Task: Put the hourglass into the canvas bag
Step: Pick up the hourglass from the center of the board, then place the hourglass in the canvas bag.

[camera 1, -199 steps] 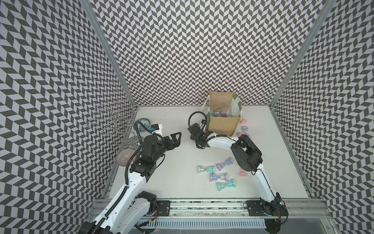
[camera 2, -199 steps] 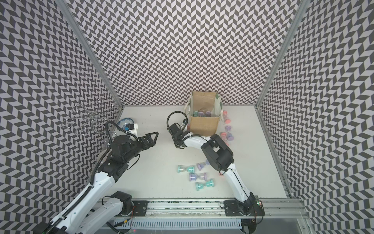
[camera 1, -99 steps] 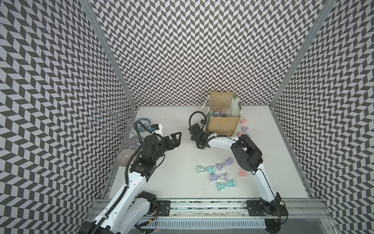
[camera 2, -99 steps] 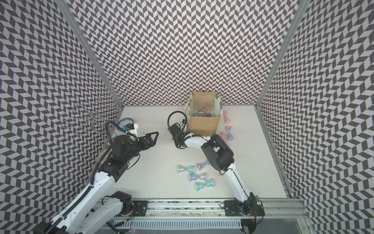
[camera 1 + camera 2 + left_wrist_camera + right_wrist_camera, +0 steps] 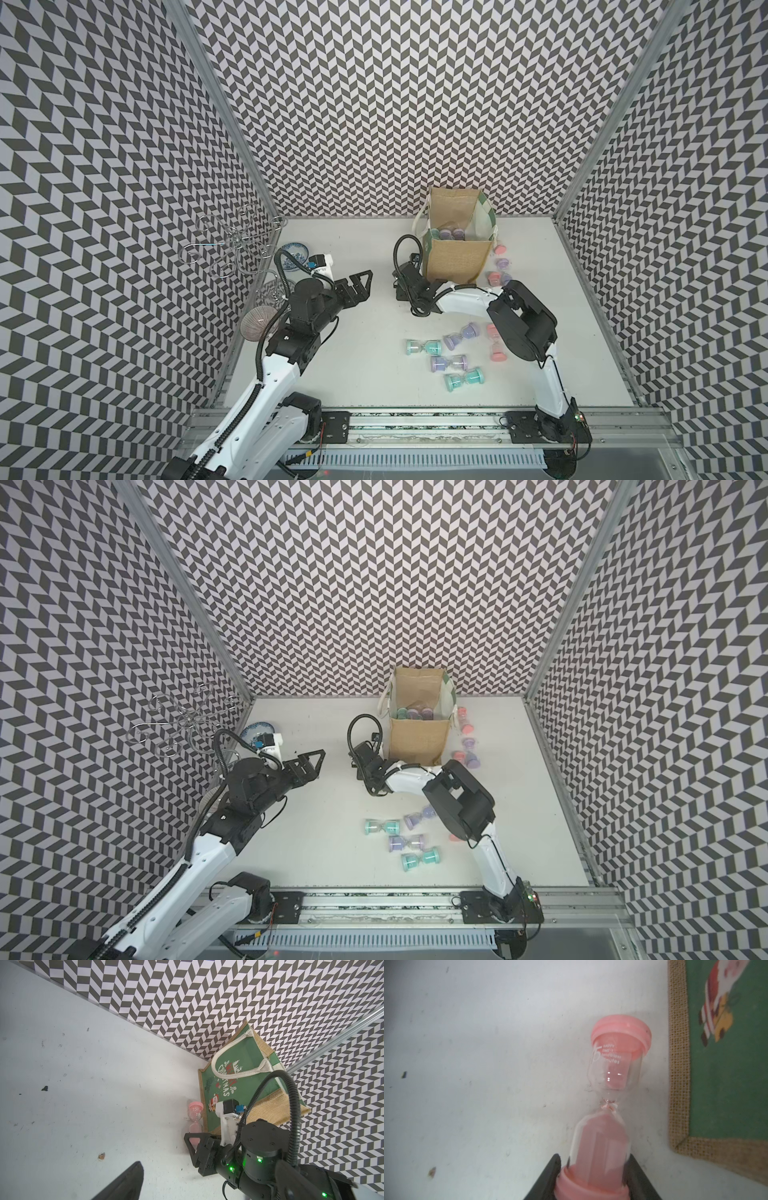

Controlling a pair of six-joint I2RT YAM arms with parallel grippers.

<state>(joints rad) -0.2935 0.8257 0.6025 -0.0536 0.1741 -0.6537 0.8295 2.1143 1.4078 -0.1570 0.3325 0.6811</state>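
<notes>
Right end effector [image 5: 593, 1167] is gripping pink hourglass [image 5: 612, 1068] by one cap only, beside canvas bag [image 5: 716, 1084]; risking pivot or slip while lifting. Left end effector [image 5: 360, 286] is idling, released.

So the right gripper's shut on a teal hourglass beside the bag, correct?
Not teal: pink. The right wrist view shows the right gripper shut on a pink hourglass beside the bag.
</notes>
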